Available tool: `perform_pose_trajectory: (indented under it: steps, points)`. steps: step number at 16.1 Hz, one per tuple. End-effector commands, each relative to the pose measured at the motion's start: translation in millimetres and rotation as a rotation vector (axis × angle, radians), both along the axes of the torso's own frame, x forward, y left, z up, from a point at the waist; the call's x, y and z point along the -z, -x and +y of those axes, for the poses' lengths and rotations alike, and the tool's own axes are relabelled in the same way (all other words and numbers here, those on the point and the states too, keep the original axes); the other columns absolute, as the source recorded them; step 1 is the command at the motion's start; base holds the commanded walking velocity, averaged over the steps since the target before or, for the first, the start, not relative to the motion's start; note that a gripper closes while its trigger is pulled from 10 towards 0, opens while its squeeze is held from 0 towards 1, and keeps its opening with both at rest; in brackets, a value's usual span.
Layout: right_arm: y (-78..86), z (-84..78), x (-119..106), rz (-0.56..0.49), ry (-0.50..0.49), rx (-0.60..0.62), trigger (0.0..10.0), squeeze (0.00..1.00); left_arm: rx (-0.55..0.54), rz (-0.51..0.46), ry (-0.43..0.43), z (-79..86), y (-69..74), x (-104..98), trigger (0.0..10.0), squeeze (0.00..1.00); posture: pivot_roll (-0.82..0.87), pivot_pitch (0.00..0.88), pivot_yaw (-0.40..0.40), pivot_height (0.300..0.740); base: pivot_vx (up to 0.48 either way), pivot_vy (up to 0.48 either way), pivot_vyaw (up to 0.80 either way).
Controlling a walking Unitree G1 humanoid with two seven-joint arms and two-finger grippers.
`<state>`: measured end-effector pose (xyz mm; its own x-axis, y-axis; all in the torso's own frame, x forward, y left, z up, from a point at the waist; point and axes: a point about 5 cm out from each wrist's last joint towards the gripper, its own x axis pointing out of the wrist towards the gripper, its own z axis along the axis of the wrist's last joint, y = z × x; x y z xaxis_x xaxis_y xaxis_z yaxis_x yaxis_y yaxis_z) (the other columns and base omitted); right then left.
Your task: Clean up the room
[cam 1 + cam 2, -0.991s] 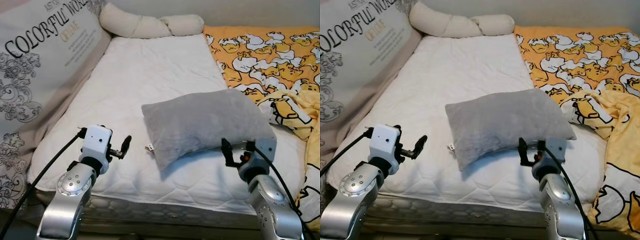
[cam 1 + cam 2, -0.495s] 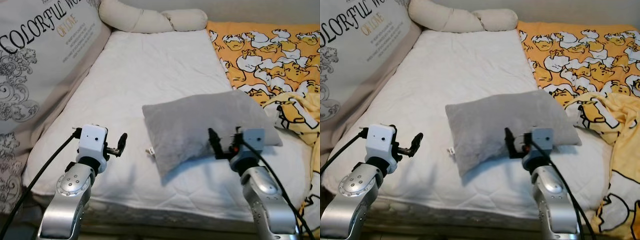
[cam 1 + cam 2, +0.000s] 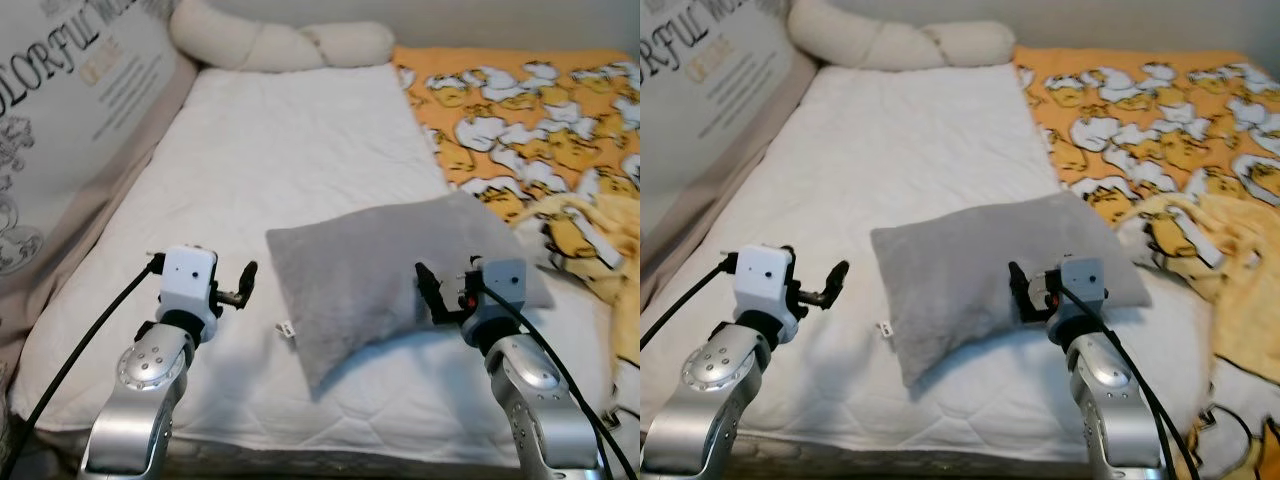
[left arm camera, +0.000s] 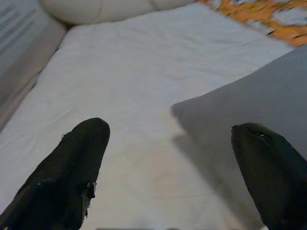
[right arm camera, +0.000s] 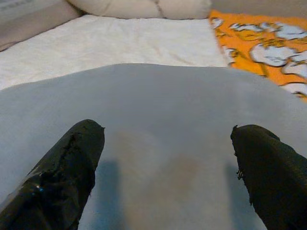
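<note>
A grey pillow (image 3: 390, 265) lies askew on the white mattress (image 3: 290, 150), a small tag at its near left corner. My right gripper (image 3: 430, 295) hovers over the pillow's near right part; in the right wrist view its fingers (image 5: 62, 177) stand wide open with grey pillow (image 5: 163, 110) between them. My left gripper (image 3: 243, 284) is held above bare mattress just left of the pillow. In the left wrist view it is open (image 4: 168, 158), the pillow's corner (image 4: 254, 100) beside one fingertip.
An orange and yellow duck-print blanket (image 3: 520, 110) covers the bed's right side and bunches up by the pillow's right end. A cream knotted bolster (image 3: 270, 45) lies at the head. A large printed cushion (image 3: 60, 130) leans along the left. The mattress front edge is near.
The right gripper has come forward and leftward from the pillow's near right edge to over the pillow. The camera has shifted. The left gripper holds about the same place.
</note>
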<state>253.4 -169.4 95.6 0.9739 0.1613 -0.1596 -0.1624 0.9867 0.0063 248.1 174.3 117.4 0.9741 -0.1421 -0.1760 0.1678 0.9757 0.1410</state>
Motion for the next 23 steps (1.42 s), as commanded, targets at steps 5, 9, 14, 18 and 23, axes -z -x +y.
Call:
perform_pose_trajectory:
  steps: [5, 9, 14, 18, 23]
  points:
    - [-0.5, 2.6, 2.5, 0.017, 0.006, -0.001, 10.0, 0.00, -0.021, 0.005, -0.015, 4.9, -0.2, 1.2, 10.0, 0.00, 0.02, 0.000, 0.030, 0.740, 0.000, 0.000, 0.00]
    - [0.6, 1.3, 9.2, 0.068, 0.012, 0.020, 10.0, 0.00, -0.012, 0.008, -0.016, 3.7, 0.3, 1.7, 10.0, 0.00, 0.01, 0.000, 0.032, 0.740, 0.000, 0.000, 0.00]
    - [7.7, -22.2, 32.6, 0.290, -0.256, 0.226, 10.0, 1.00, 0.162, 0.075, -0.048, -5.6, 6.4, 8.5, 10.0, 0.00, 0.01, 0.000, 0.044, 0.740, 0.000, 0.000, 0.00]
    - [8.4, -14.8, 42.7, 0.368, -0.504, 0.250, 10.0, 1.00, 0.328, 0.104, -0.057, -13.4, 9.4, 9.8, 10.0, 0.00, 0.00, 0.000, 0.071, 0.740, 0.000, 0.000, 0.00]
    - [-30.0, 2.1, 49.9, 0.367, -0.820, 0.202, 10.0, 1.00, 0.599, 0.141, -0.102, -22.8, 3.0, 4.5, 10.0, 0.00, -0.01, 0.000, 0.092, 0.740, 0.000, 0.000, 0.00]
